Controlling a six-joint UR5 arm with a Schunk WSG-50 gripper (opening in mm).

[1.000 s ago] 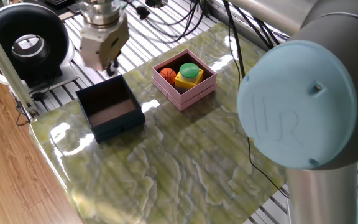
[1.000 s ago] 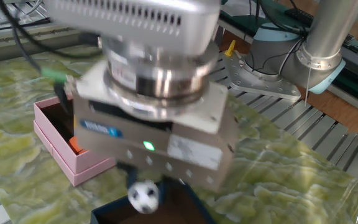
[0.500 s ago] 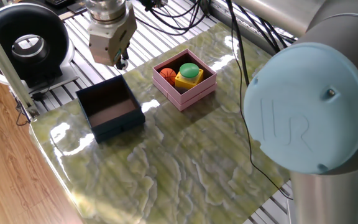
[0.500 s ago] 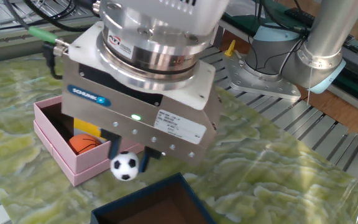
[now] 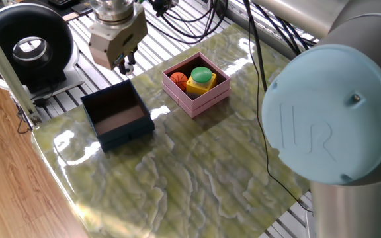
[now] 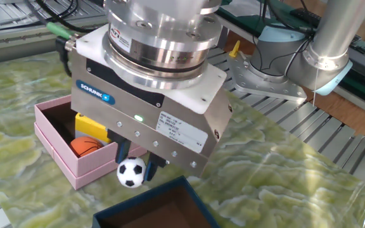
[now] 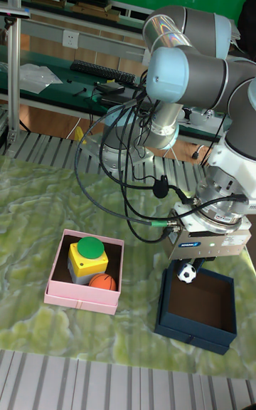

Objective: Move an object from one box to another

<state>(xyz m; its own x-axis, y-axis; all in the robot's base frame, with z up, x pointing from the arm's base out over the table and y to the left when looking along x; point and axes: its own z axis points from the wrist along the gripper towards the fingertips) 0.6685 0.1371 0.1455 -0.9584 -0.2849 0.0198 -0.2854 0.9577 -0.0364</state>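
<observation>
Gripper (image 7: 188,265) hangs above the far-left corner of the navy-blue box (image 7: 198,309), fingers pointing down and closed on a small soccer ball (image 7: 186,273), which sits clear above the box rim. Well off to the side of the fingers, the pink box (image 7: 84,271) holds a yellow block with a green round top (image 7: 88,255) and an orange ball (image 7: 104,282) just beside it.

"SCHUNK" stands on a blue label on the gripper (image 6: 134,166) body.
</observation>
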